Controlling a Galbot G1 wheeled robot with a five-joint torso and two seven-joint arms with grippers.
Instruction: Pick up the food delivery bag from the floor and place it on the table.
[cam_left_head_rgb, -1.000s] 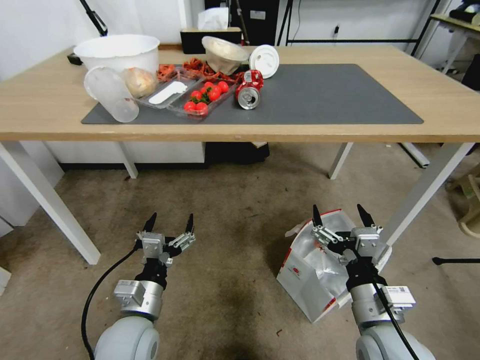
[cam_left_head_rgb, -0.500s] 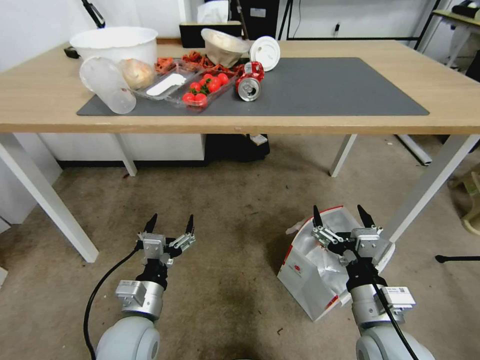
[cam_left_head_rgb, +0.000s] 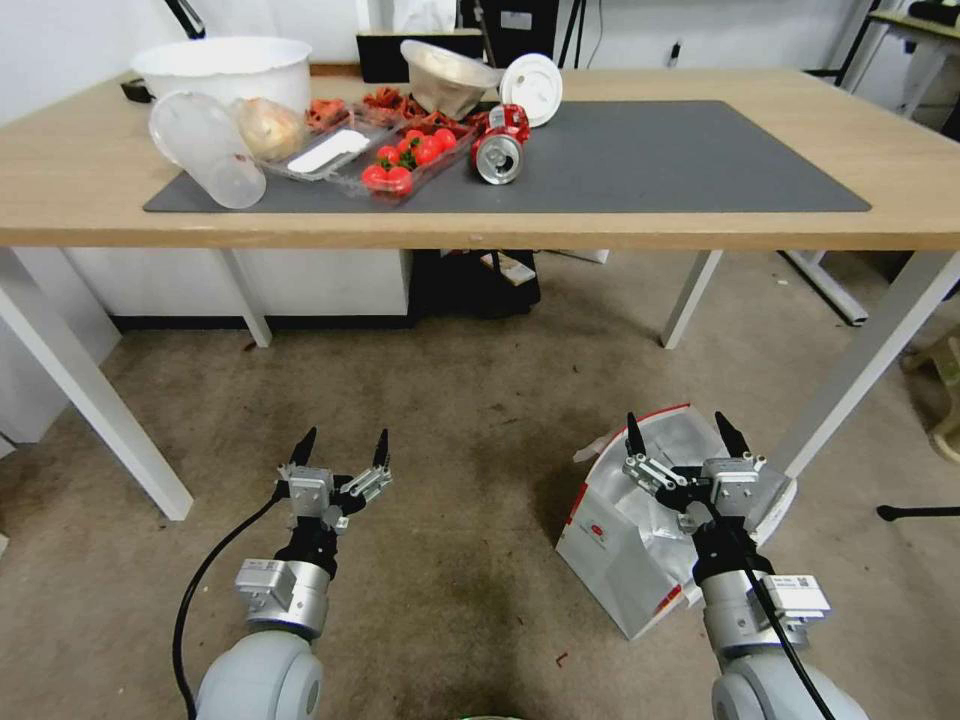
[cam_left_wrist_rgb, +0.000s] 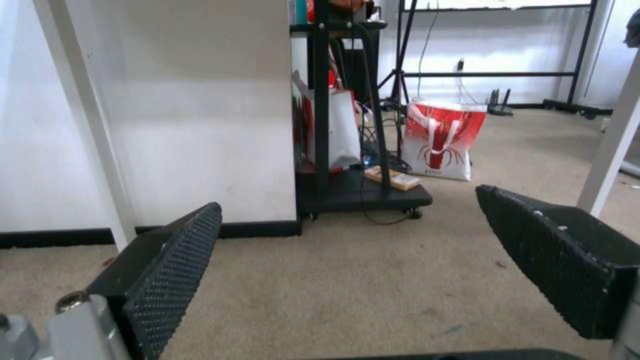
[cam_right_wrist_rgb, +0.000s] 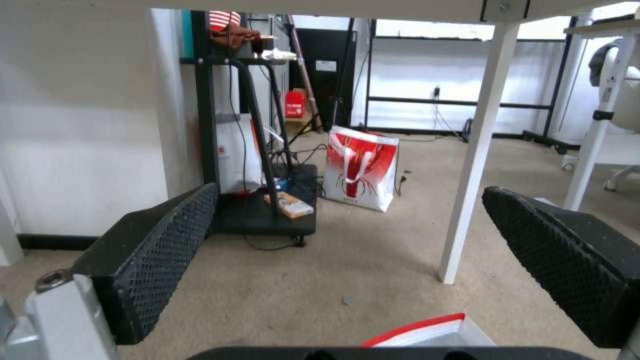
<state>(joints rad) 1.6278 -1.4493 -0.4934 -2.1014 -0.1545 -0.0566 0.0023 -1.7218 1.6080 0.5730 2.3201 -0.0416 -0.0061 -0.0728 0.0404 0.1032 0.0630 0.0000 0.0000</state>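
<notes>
Jaws on both grippers spread wide, nothing between them. Left gripper (cam_left_head_rgb: 340, 447) low over bare floor (cam_left_head_rgb: 470, 400) at about 7 o'clock in the head view, well apart from the bag; ribbed black fingers (cam_left_wrist_rgb: 175, 270) seen parted in the left wrist view. Right gripper (cam_left_head_rgb: 682, 432) at about 5 o'clock, hanging directly above the open mouth of the food delivery bag (cam_left_head_rgb: 625, 540), fingertips over the foil lining, contact not confirmed. Bag resting on the floor at 5 o'clock, tilted, red logo facing 7 o'clock, just beside a white table leg (cam_left_head_rgb: 860, 365). Red-trimmed rim of the bag (cam_right_wrist_rgb: 417, 327) noted between the parted fingers (cam_right_wrist_rgb: 163, 250) in the right wrist view. Table (cam_left_head_rgb: 70, 190) across 12 o'clock, dark grey mat (cam_left_head_rgb: 680, 160) on top. Clutter on the mat toward 11 o'clock: white bucket (cam_left_head_rgb: 225, 68), clear cup (cam_left_head_rgb: 195, 150) on its side, tray of tomatoes (cam_left_head_rgb: 405, 165), crushed red can (cam_left_head_rgb: 500, 150), white lid (cam_left_head_rgb: 532, 88).
</notes>
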